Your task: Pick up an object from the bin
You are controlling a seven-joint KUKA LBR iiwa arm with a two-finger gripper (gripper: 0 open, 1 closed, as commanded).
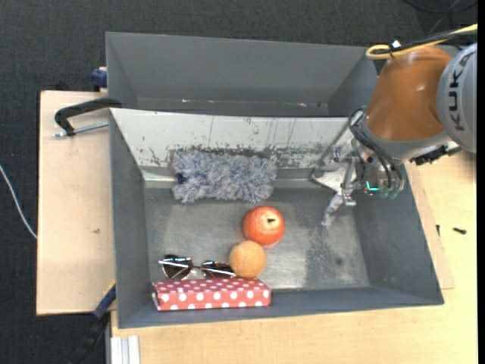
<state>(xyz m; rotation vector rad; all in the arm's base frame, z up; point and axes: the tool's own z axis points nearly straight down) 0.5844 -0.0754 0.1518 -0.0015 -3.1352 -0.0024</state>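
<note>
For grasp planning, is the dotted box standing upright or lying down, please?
Lying down: the box lies lengthwise along the bin's near wall.

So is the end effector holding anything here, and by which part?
Nothing is held. The end effector hangs over bare bin floor at the right, apart from the red apple and the fuzzy grey duster.

Even light, perhaps from overhead, pale glare across back of bin [227,131], soft shadows
</note>
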